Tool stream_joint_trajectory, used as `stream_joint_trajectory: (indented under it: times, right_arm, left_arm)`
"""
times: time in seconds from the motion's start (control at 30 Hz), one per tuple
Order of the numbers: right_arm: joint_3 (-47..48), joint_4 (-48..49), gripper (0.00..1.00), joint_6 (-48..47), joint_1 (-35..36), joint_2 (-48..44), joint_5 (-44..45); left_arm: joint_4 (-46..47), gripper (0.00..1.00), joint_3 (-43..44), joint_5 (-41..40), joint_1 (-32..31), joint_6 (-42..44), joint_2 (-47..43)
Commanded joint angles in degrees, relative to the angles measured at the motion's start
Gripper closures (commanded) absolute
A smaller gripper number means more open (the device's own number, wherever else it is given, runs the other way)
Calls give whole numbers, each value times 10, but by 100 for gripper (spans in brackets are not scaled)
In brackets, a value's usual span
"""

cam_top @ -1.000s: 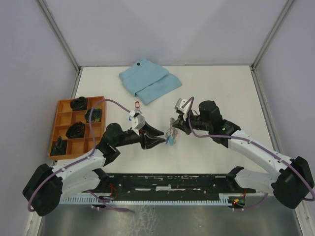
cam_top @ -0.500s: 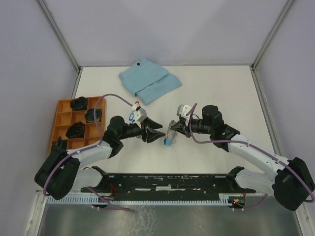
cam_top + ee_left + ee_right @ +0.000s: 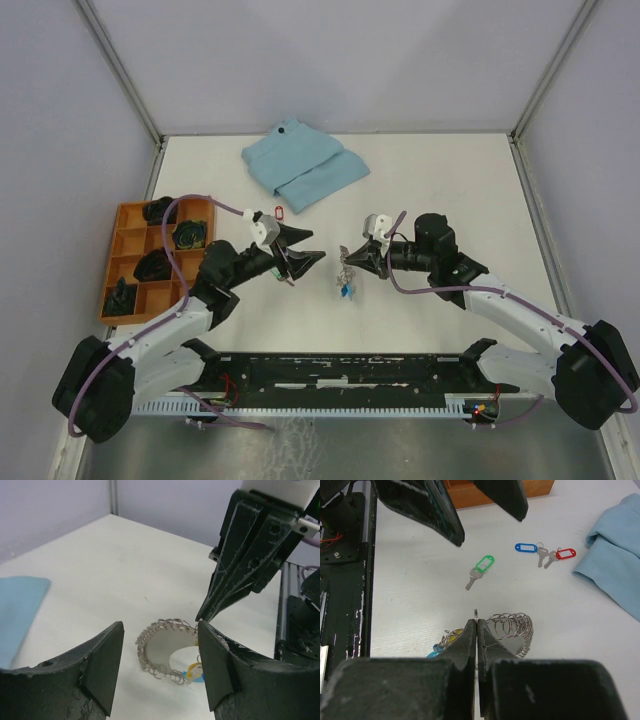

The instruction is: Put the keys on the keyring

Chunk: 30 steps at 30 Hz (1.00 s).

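Observation:
The keyring (image 3: 346, 280) is a coil of grey metal rings with a yellow tag and a light-blue piece, hanging clear of the table. My right gripper (image 3: 344, 252) is shut on one of its rings, as the right wrist view (image 3: 477, 621) shows, with the coil (image 3: 514, 629) just beyond. My left gripper (image 3: 311, 248) is open and empty, a little left of the keyring; its wrist view shows the keyring (image 3: 159, 647) between its open fingers. The green key (image 3: 481, 570), blue key (image 3: 527, 547) and red key (image 3: 563, 554) lie loose on the table. The red key's tag also shows in the top view (image 3: 279, 212).
An orange compartment tray (image 3: 127, 215) holding black items sits at the left. A folded light-blue cloth (image 3: 305, 165) lies at the back, also at the right wrist view's edge (image 3: 617, 555). A black rail (image 3: 340, 368) runs along the table's near edge.
My left gripper has drawn back to the left and away from the keyring, staying open. My right gripper still holds the keyring in nearly the same place.

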Motion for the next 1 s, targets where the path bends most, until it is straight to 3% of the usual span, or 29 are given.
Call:
stream_joint_trajectory:
  times: [0.0, 0.03, 0.17, 0.53, 0.97]
  right_arm:
    - [20, 46, 99, -5, -1, -5, -29]
    - [22, 50, 99, -5, -2, -4, -33]
    - [24, 65, 99, -10, -1, 7, -41]
    - [33, 90, 98, -12, -5, 34, -76]
    - [36, 84, 96, -27, -5, 41, -100]
  left_arm:
    - [-34, 30, -4, -73, 2, 56, -59]
    - [-25, 24, -10, -71, 3, 56, -63]
    - [-12, 18, -13, -21, 2, 76, -52]
    - [41, 17, -10, 97, 2, 128, 48]
    - [53, 38, 22, 168, 2, 151, 111]
